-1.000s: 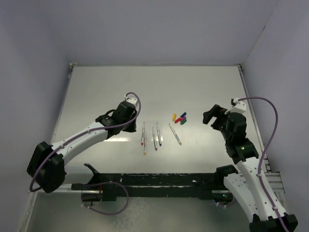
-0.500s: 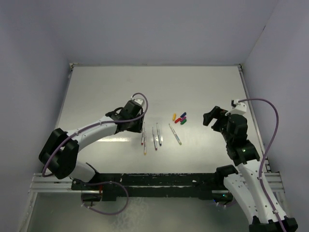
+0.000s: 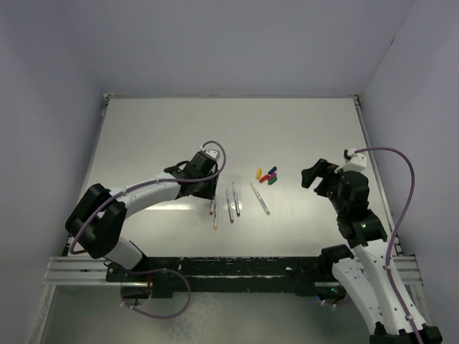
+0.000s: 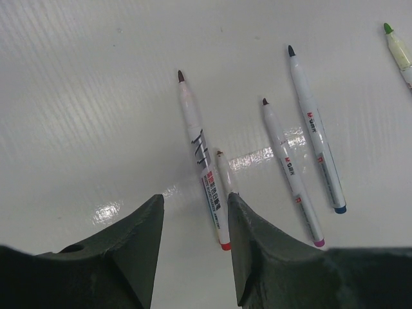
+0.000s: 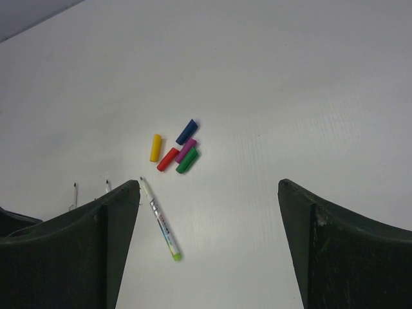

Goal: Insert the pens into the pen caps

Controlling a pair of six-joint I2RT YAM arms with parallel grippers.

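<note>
Five pens lie uncapped on the white surface (image 3: 158,136). Four lie close together, roughly parallel: a red-ended pen (image 4: 203,161), a shorter-looking pen (image 4: 225,172) pressed against its side and partly hidden, a purple-ended pen (image 4: 291,172) and a blue-ended pen (image 4: 315,129). The fifth, a green-ended pen (image 5: 158,217), lies apart to their right, angled toward the caps.

Five pen caps sit in one tight cluster just beyond that green-ended pen: a yellow cap (image 5: 156,147), a red cap (image 5: 168,159), a blue cap (image 5: 187,131), a purple cap (image 5: 186,150) and a green cap (image 5: 187,161). Red, purple and green lie side by side, touching or nearly so. None is on a pen.

The left jaws stand apart, gripping nothing, their two dark fingers (image 4: 132,248) on either side of the near end of the red-ended pen, the right one hiding part of its neighbour. Whether they touch either pen cannot be told.

The right jaws are spread wide and hold nothing. They are to the right of the caps, well apart from them.
</note>
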